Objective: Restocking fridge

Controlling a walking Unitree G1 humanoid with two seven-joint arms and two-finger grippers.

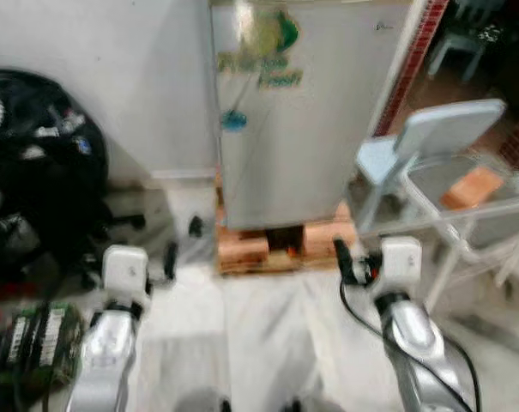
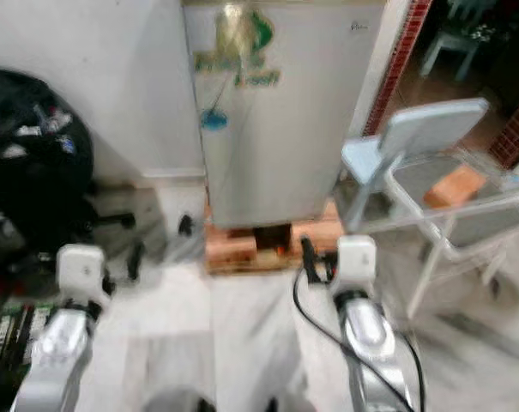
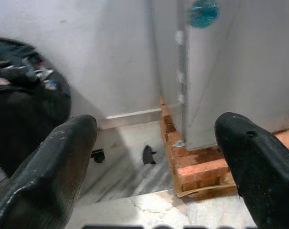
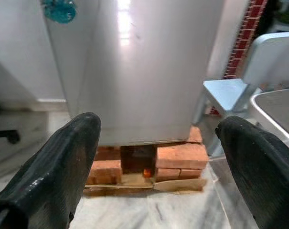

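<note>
The approach step, I judge: the closed fridge (image 1: 306, 112) stands on bricks (image 4: 175, 157) ahead of both grippers. Left gripper (image 3: 156, 157) and right gripper (image 4: 156, 157) hold their fingers spread wide, empty. Next comes reaching its door edge.

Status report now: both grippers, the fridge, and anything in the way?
Left gripper open, empty. Right gripper open, empty. Fridge ahead, door shut, standing on bricks. Blue chair at its right side; floor to the door looks open.

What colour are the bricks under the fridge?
Orange-red bricks under the silver fridge, clearest in the right wrist view.
</note>
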